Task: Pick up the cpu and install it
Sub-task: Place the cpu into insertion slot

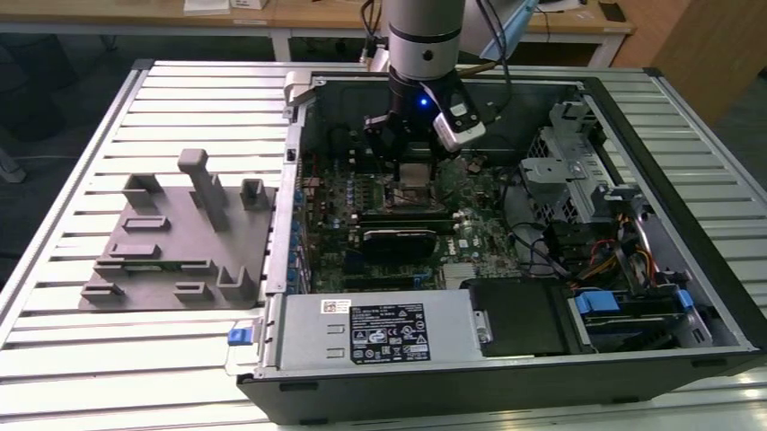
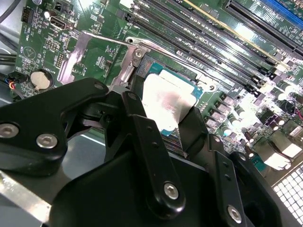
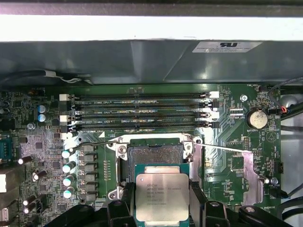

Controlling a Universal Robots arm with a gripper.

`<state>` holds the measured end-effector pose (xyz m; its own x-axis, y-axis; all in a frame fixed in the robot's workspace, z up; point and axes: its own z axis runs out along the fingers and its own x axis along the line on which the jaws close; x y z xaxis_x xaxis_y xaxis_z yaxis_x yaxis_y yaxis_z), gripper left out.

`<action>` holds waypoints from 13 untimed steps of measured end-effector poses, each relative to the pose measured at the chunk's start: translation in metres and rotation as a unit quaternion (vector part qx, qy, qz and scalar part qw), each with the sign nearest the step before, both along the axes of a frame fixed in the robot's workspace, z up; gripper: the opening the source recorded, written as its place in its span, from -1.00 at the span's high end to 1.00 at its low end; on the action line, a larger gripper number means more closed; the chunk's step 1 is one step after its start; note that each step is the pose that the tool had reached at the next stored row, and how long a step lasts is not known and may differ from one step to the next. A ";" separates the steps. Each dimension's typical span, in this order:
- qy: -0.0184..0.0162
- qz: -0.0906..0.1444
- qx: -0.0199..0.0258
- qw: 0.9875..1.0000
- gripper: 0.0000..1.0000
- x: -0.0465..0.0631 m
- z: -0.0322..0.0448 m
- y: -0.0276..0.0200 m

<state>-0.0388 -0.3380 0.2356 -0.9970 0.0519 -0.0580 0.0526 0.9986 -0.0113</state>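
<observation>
- The cpu (image 3: 162, 198), a thin square with a silvery, faintly printed top and green rim, sits upper centre in the exterior view.
- The gripper (image 3: 161, 190) is clamped on two of its opposite edges.
- It hangs close above the open socket (image 3: 156, 153) and looks unseated, so the install step seems in hand.
- Seating likely calls for squaring it to the socket and lowering it gently.
- Around it lie the motherboard (image 3: 47, 142) and the open computer case (image 1: 719, 296).

We see our arm (image 1: 425, 36) reaching straight down, wrist vertical, and the gripper (image 1: 414, 172) (black, two-fingered) clamped on the cpu (image 3: 162, 197), gripping two opposite edges and holding it flat.
</observation>
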 end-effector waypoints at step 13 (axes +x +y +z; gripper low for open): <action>0.000 -0.070 0.000 0.998 -0.08 0.000 0.0000 0.0000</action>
<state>-0.0388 -0.3380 0.2356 -0.9798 0.1912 -0.0580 0.1921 0.9813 -0.0113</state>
